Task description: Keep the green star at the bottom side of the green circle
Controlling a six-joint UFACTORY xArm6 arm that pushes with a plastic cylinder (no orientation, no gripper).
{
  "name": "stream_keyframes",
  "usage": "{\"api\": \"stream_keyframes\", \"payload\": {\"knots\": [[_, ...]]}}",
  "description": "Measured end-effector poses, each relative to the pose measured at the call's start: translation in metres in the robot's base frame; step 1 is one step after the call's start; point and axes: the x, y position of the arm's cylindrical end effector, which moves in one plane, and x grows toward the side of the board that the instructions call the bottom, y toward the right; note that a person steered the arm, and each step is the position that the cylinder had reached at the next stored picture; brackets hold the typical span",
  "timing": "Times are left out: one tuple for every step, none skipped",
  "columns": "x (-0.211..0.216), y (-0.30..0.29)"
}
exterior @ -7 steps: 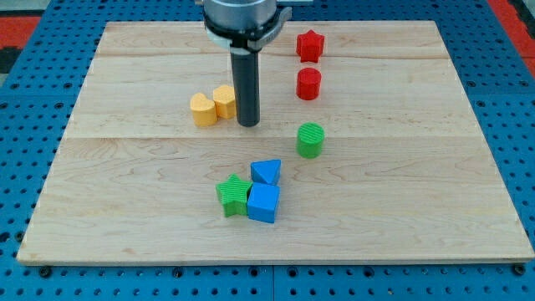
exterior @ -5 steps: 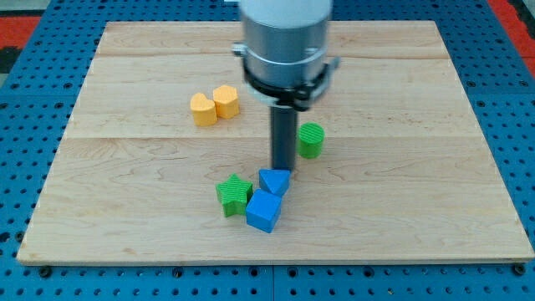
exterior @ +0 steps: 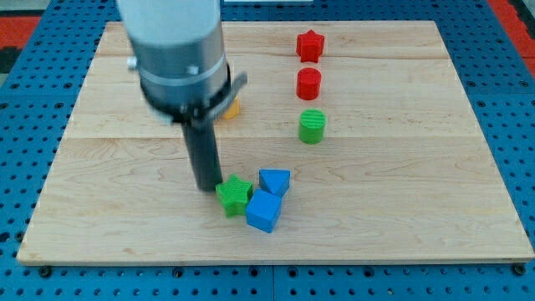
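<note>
My tip (exterior: 206, 187) at left edge of green star (exterior: 234, 196); no gripper fitted, nothing held. Star low-left of green circle (exterior: 312, 126), touching blue cube (exterior: 263, 210). Push rightward slowly; avoid dragging 2 blue blocks along.

Pale wooden board (exterior: 401, 209) with fine grain, on a blue perforated surface (exterior: 25, 167). Ribbed green star block (exterior: 234, 196) and ribbed green circle block (exterior: 312, 126); two blue blocks (exterior: 263, 210) (exterior: 274, 181); red star block (exterior: 310, 45), red round block (exterior: 309, 84); dark rod, my tip (exterior: 206, 187); orange-yellow block (exterior: 231, 107) partly hidden.
</note>
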Motion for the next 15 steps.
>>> {"api": "stream_keyframes", "payload": {"knots": [[0.038, 0.000], [0.054, 0.006], [0.061, 0.042], [0.004, 0.017], [-0.027, 0.013], [-0.028, 0.033], [-0.033, -0.048], [-0.043, -0.022], [-0.060, 0.005], [-0.077, 0.004], [-0.073, 0.045], [-0.072, 0.043], [-0.037, 0.033], [0.003, 0.067], [0.005, 0.081]]}}
